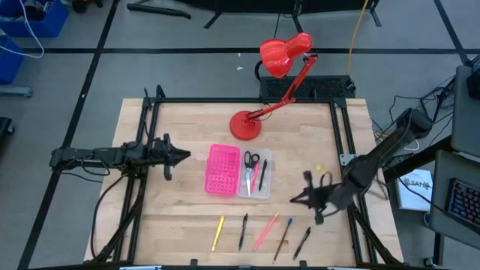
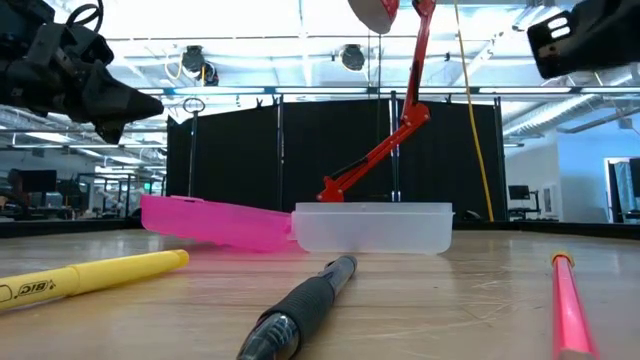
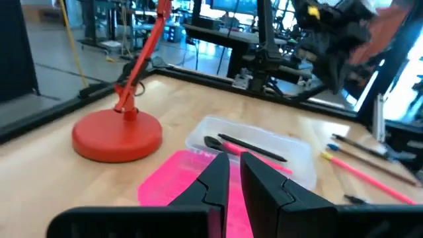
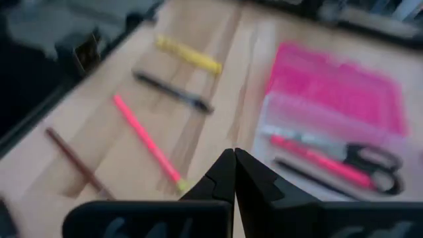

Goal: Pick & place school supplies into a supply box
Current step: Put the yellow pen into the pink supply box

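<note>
Supply box (image 1: 237, 172): holds scissors (image 1: 250, 166).
Right pincer (image 1: 296, 199): clenched, empty, right of box.
Left pincer (image 1: 185, 155): nearly clenched, empty, left of box.

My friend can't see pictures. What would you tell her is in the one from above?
An open supply box lies mid-table holding scissors and two pens. Five pens wait in a row nearby. A red lamp stands behind, with the left gripper and right gripper beside.
</note>
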Robot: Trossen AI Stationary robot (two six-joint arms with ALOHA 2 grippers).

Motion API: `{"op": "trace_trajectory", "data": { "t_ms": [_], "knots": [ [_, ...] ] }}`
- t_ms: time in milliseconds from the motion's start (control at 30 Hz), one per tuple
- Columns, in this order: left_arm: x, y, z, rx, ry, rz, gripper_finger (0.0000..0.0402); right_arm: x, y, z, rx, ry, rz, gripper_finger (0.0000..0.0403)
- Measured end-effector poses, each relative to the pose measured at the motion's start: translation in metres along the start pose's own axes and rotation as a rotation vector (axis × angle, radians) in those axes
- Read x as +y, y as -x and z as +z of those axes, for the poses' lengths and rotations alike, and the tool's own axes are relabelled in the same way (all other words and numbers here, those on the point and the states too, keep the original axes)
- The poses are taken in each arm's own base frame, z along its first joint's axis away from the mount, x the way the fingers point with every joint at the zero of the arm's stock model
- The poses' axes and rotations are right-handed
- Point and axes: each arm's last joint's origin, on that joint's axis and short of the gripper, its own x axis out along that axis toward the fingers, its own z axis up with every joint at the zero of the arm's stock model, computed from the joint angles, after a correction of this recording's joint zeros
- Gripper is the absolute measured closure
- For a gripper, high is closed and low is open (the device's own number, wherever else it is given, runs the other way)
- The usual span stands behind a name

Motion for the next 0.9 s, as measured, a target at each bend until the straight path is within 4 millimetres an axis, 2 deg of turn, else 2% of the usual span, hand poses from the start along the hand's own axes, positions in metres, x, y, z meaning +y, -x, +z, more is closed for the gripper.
{"op": "trace_trajectory", "data": {
  "t_ms": [167,333,467,567,633,800,900],
  "knots": [
    [-0.002,-0.002,-0.005,0.058,-0.045,-0.029,0.0357,-0.024,0.021,-0.016,-0.131,-0.057,-0.211,0.0403],
    [-0.002,-0.007,-0.01,0.109,0.116,0.021,0.0357,-0.03,0.025,-0.02,-0.22,-0.044,-0.101,0.0403],
    [-0.006,-0.01,-0.011,0.132,0.11,-0.025,0.0357,-0.034,0.027,-0.024,-0.268,0.014,-0.068,0.0403],
    [-0.01,-0.013,-0.002,0.035,0.149,-0.043,0.0365,-0.039,0.029,-0.031,-0.296,0.034,-0.11,0.0403],
    [-0.013,-0.015,0.007,0.008,0.167,-0.037,0.0385,-0.04,0.03,-0.038,-0.314,0.049,-0.092,0.0403],
    [-0.028,-0.023,0.035,0.105,0.151,0.081,0.0397,-0.044,0.033,-0.049,-0.419,-0.015,-0.075,0.0403],
    [-0.044,-0.027,0.063,0.195,0.143,0.175,0.0398,-0.047,0.036,-0.05,-0.439,-0.031,-0.105,0.0403]
  ]
}}
